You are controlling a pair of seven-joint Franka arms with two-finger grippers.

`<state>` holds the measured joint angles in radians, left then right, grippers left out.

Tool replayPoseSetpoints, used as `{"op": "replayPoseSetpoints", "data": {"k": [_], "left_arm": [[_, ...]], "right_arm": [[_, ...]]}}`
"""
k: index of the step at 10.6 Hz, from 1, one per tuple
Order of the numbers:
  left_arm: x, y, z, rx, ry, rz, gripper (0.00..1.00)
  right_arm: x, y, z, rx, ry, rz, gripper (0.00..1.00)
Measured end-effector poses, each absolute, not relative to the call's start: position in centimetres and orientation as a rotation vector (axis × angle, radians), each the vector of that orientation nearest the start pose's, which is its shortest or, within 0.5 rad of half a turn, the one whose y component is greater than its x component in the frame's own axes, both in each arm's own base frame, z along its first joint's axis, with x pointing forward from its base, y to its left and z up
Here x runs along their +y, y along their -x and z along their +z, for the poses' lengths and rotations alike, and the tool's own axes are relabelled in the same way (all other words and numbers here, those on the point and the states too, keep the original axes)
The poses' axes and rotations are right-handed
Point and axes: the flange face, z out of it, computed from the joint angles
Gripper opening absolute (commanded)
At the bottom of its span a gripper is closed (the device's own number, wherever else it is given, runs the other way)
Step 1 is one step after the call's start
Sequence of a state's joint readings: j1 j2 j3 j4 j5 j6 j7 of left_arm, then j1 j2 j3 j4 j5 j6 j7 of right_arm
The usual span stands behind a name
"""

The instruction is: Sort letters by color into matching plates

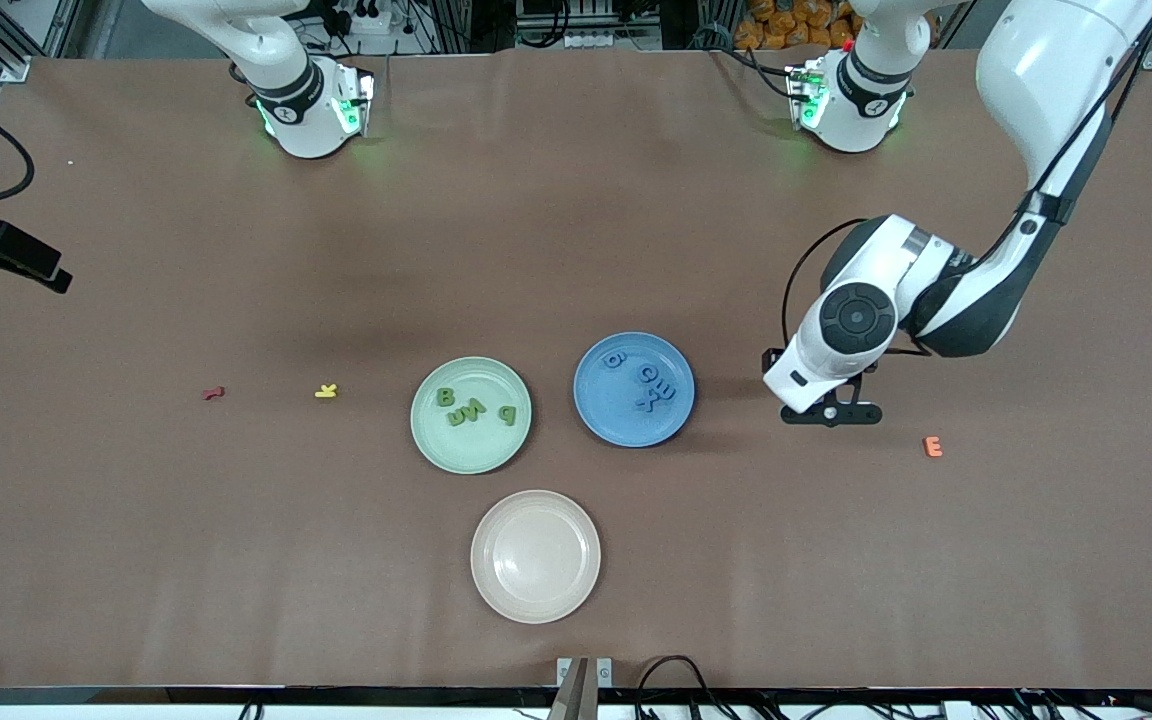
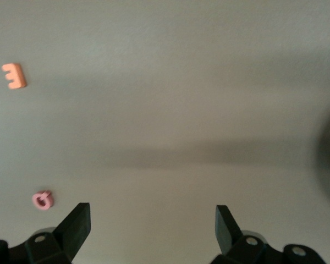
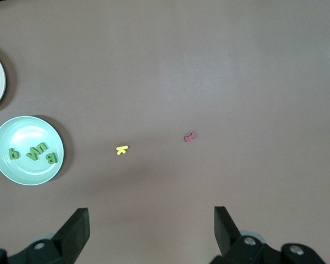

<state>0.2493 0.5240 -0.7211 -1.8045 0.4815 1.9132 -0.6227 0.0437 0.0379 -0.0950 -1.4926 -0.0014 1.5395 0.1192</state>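
Dark green letters (image 1: 474,408) on mint plate (image 1: 471,455), blue letters (image 1: 648,385) on blue plate (image 1: 601,415).

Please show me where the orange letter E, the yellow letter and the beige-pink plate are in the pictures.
orange letter E (image 1: 932,446), front view, on the middle of the piece.
yellow letter (image 1: 326,391), front view, on its middle.
beige-pink plate (image 1: 535,604), front view, on the raised rim nearest the front camera.

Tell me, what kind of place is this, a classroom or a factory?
Probably a robotics lab. Two white robot arms stand bolted to a brown table, cables and metal framing line its edges, and foam letters sit sorted in the green plate and the blue plate like a test exercise.
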Motion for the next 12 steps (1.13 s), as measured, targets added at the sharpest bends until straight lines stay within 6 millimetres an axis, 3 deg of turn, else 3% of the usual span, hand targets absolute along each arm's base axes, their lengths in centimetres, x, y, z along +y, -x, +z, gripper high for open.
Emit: {"op": "replayPoseSetpoints", "data": {"k": [2,6,12], "left_arm": [[-20.2,-56.4,31.2,0.084,2.936,0.264,1.00],[-13.4,-56.1,34.3,0.117,3.000,0.277,1.00],[-12.5,-56.4,34.8,0.108,3.004,0.276,1.00]], "right_arm": [[-2.8,-56.3,63.7,0.179,3.141,-0.014,1.00],[-2.8,-56.3,63.7,0.161,3.142,-0.015,1.00],[-2.8,-56.3,63.6,0.161,3.142,-0.013,1.00]]}}
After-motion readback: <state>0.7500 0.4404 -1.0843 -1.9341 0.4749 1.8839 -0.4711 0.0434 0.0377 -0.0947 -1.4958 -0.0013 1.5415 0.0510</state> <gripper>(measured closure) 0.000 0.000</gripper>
